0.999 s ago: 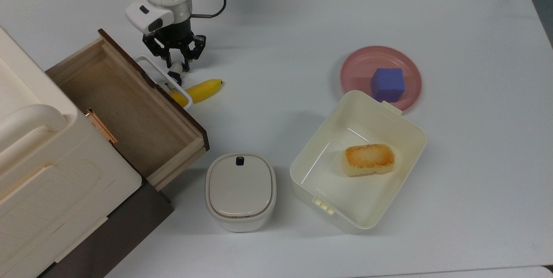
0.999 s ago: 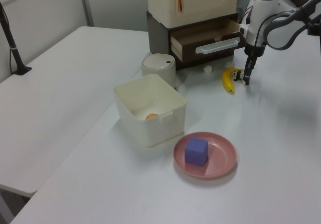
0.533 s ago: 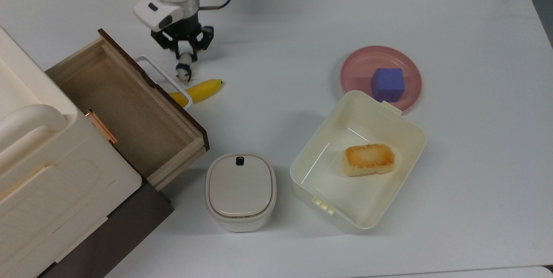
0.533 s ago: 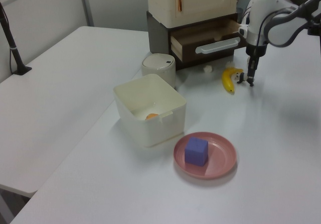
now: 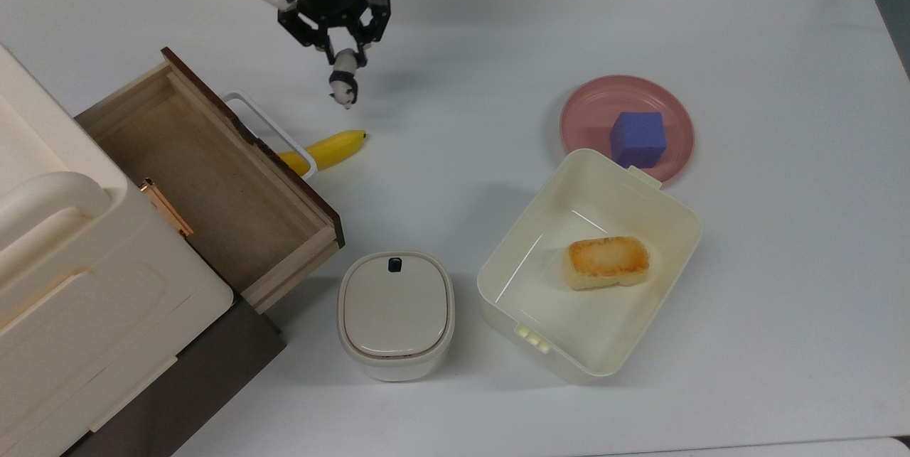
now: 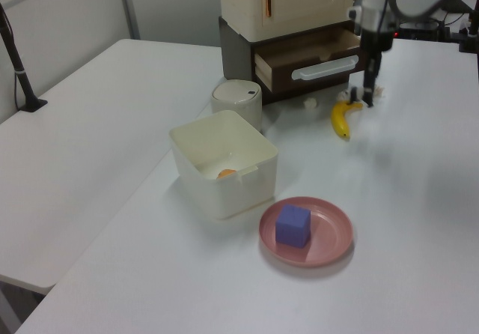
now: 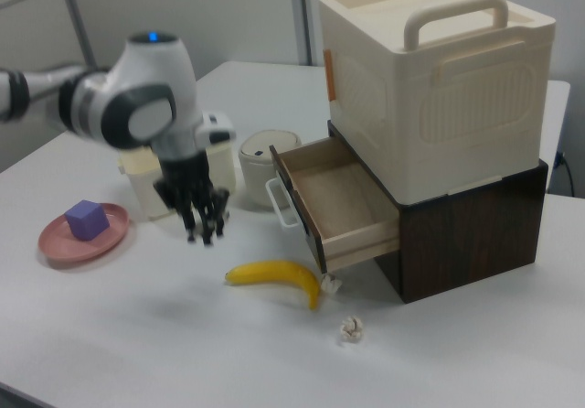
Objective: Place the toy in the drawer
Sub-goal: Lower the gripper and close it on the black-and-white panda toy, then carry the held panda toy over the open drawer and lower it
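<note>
While pincer (image 5: 344,59) grips toy (image 5: 344,86) (seemingly aloft), drawer (image 5: 206,180) gapes.

Near the top view's upper left, gripper (image 5: 346,62) closed on the toy (image 5: 344,87), panda hanging clear of the white table (image 5: 498,30); below, banana (image 5: 328,150) lying beside the white loop handle of the open, empty drawer (image 5: 206,180); lidded cream pot (image 5: 395,313) and cream bin (image 5: 590,265) holding a toasted bread piece (image 5: 606,262); blue-purple cube (image 5: 638,138) on pink plate (image 5: 590,112).

Drawer (image 5: 206,180) bare matt wood; bin (image 5: 590,265) glossy plastic; table (image 5: 746,229) smooth.
</note>
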Robot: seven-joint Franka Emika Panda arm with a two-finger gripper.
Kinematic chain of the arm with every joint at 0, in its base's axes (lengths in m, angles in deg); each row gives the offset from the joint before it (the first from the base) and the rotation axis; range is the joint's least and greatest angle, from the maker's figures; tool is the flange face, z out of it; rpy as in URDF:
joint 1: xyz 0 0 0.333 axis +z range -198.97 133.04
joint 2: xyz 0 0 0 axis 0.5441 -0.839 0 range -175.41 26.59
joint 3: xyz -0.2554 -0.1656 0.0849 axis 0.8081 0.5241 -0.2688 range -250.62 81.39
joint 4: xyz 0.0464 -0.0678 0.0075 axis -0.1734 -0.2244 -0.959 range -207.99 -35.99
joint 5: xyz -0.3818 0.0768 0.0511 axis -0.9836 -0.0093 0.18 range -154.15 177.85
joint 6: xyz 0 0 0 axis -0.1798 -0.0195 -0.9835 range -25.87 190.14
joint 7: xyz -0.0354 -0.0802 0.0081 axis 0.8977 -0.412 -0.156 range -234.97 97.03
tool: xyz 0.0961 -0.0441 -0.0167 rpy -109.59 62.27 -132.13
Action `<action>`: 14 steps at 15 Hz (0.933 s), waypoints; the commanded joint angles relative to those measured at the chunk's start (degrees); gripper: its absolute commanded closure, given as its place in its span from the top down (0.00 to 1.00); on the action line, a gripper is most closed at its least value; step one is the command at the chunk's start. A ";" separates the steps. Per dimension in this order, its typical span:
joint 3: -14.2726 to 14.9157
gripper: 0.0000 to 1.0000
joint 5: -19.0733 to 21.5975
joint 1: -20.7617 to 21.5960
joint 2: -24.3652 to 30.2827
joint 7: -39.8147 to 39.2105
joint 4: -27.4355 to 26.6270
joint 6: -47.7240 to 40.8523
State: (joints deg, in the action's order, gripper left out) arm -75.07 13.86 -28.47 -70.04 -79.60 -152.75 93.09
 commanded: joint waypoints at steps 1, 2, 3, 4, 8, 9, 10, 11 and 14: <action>0.13 0.09 4.93 0.43 -1.28 2.61 11.32 -6.16; 0.04 0.10 5.02 0.43 -2.07 3.50 13.51 -6.16; -0.14 0.10 4.93 0.43 -3.38 4.03 15.89 -6.16; -0.14 0.10 4.93 0.34 -5.14 4.82 18.17 -6.07; 0.30 0.10 3.88 -0.63 -12.43 5.53 26.96 -4.85; 0.39 0.10 3.27 -1.32 -13.93 5.79 28.55 -3.89; 0.48 0.10 3.09 -2.20 -15.08 6.49 29.61 -2.40; 0.56 0.10 2.91 -2.91 -16.22 6.93 29.97 -0.99; 0.74 0.10 3.00 -4.05 -17.98 7.37 29.97 2.62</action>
State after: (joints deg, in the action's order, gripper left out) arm -74.81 17.48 -31.82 -85.65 -74.17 -124.75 93.09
